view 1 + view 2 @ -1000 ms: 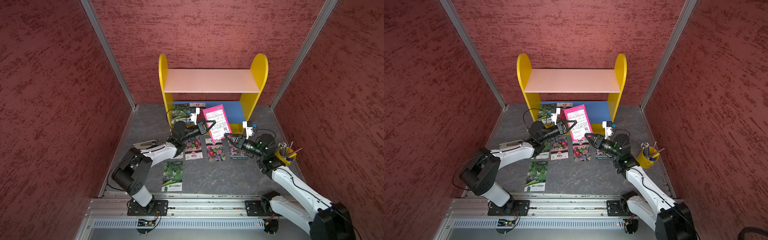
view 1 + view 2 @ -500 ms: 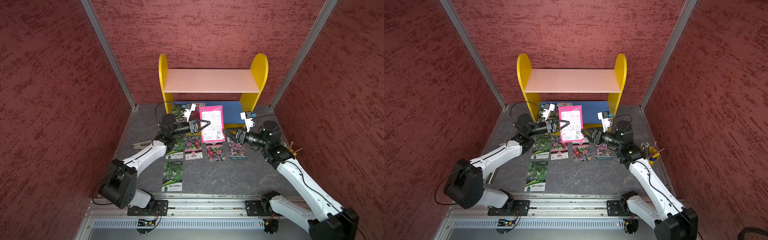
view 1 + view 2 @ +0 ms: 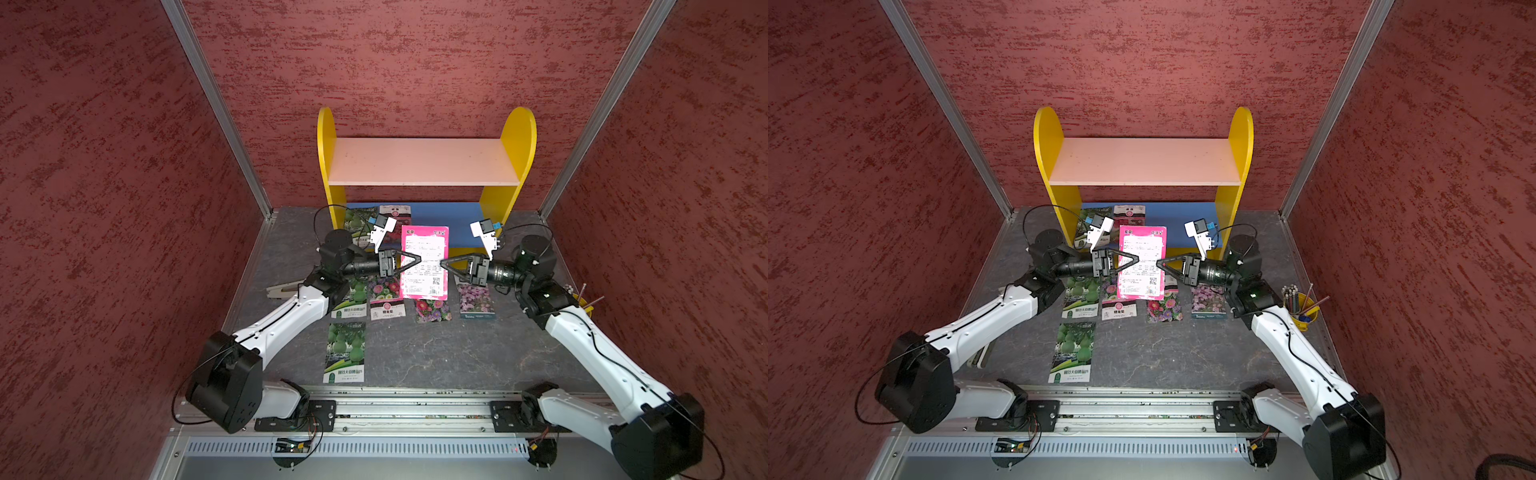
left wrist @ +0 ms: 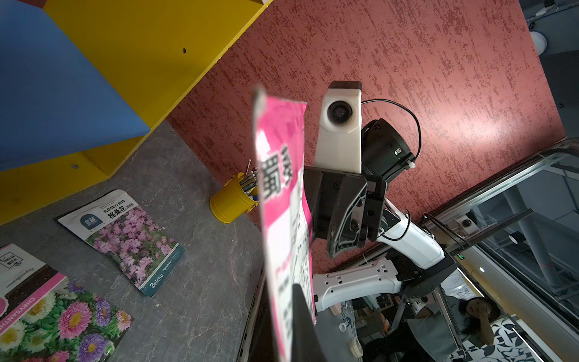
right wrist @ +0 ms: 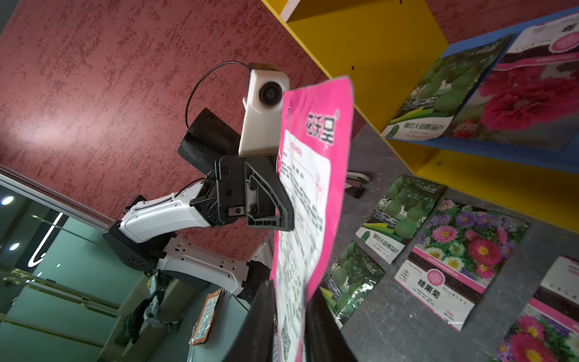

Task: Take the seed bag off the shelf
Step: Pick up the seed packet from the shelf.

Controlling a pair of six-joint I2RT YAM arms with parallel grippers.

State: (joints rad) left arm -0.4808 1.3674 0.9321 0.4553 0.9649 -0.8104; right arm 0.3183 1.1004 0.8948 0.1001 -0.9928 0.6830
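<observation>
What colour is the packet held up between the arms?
Bright pink packet, white text panel; clearest in a top view.

A robotics lab cell: red textured panels (image 3: pixel 415 62) are enclosing it, and an aluminium rail (image 3: pixel 415 409) is spanning the frame's bottom.

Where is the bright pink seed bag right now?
In both top views the pink seed bag hangs mid-air in front of the shelf, pinched by the left gripper with the right gripper closing on its edge, above the flower packets.
</observation>
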